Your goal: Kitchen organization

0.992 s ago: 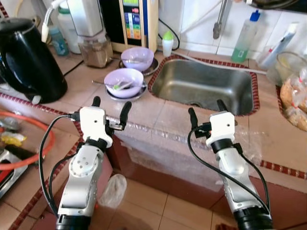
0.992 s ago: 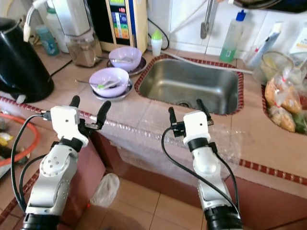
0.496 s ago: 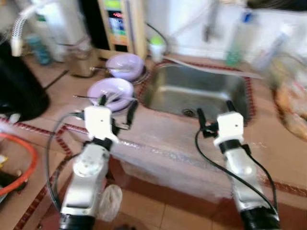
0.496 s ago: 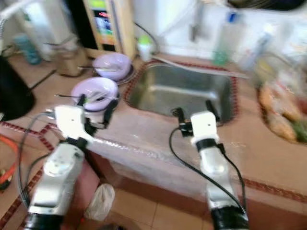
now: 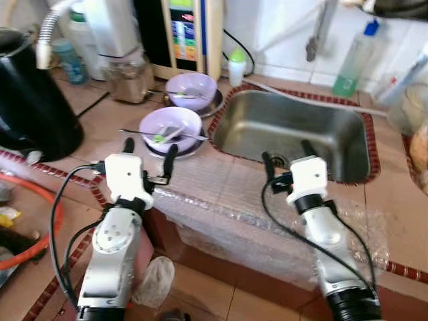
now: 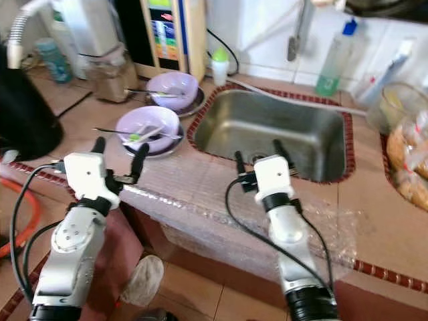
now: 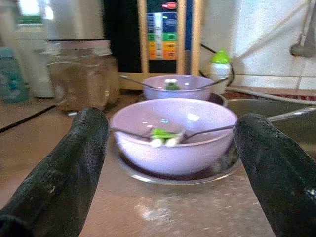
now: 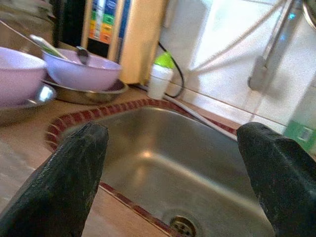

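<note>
Two lavender bowls stand on metal plates on the tiled counter, left of the steel sink. The near bowl holds a spoon and a fork with green bits; the far bowl also holds a utensil. My left gripper is open just in front of the near bowl, level with it and apart from it. My right gripper is open over the sink's front rim, with the basin between its fingers. Neither gripper holds anything.
A black kettle sits at far left, with a blender jar and a water unit behind the bowls. A small green-capped bottle, the tap and a soap bottle line the wall. Clear plastic covers the counter edge. Bagged food lies right.
The camera has swung and steadied again. Both arms now reach farther over the counter: the left gripper is nearer the near bowl, the right one at the sink's rim. Both stay open.
</note>
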You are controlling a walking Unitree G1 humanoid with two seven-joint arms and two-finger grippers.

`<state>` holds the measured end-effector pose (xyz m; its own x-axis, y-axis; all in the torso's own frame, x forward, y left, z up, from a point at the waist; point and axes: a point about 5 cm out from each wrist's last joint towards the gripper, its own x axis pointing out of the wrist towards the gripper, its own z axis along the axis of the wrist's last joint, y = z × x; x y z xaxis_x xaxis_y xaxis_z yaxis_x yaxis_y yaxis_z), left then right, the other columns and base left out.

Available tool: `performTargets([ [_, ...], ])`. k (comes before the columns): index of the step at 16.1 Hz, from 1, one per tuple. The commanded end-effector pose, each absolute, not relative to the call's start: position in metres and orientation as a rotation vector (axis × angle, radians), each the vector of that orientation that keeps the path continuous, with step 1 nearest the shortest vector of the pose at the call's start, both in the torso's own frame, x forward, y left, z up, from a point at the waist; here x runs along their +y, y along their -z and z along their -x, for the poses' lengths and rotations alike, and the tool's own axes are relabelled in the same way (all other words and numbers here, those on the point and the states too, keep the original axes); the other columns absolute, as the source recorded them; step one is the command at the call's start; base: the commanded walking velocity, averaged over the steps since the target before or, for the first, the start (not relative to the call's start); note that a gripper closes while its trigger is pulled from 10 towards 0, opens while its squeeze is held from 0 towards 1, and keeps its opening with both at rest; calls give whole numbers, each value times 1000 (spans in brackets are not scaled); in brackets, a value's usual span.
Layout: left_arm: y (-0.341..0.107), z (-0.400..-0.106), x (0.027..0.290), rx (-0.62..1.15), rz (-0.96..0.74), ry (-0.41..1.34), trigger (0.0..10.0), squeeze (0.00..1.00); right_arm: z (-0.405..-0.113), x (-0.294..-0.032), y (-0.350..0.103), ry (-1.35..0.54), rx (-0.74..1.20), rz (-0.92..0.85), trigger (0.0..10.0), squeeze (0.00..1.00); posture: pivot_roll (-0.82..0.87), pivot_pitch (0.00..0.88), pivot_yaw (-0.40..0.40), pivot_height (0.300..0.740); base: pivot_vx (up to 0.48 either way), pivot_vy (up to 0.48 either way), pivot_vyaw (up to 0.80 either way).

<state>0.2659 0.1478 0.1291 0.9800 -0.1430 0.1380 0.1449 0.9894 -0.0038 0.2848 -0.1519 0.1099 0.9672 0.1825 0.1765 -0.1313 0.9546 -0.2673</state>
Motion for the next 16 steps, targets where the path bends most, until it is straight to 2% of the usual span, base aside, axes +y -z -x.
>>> performTargets([
  [1, -128, -269, 149, -137, 25, 142, 10000, 0, -285, -152, -113, -174, -206, 251, 10000, 0, -8, 0, 26, 740, 0, 0, 0],
  [5, -122, -280, 155, -105, 110, 160, 10000, 0, -266, -131, -112, -361, -172, 164, 10000, 0, -47, 35, 20, 740, 0, 0, 0],
  [11, -128, -302, 152, -132, 129, 209, 10000, 0, -252, -127, -109, -462, -123, 166, 10000, 0, -81, 70, 37, 740, 0, 0, 0],
  [12, -129, -305, 153, -143, 130, 224, 9333, 0, -252, -124, -109, -487, -122, 167, 10000, 0, -82, 71, 47, 740, 0, 0, 0],
  [13, -129, -307, 153, -146, 130, 229, 3490, 0, -252, -122, -110, -504, -119, 167, 10000, 0, -82, 72, 52, 740, 0, 0, 0],
  [14, -129, -309, 152, -147, 130, 234, 745, 0, -252, -121, -110, -513, -117, 166, 10000, 0, -82, 72, 55, 740, 0, 0, 0],
  [15, -129, -312, 151, -146, 129, 242, 0, 0, -252, -121, -111, -513, -111, 164, 10000, 0, -81, 70, 59, 740, 0, 0, 0],
  [16, -128, -312, 151, -145, 128, 242, 0, 0, -253, -121, -111, -513, -109, 162, 10000, 0, -81, 68, 60, 740, 0, 0, 0],
])
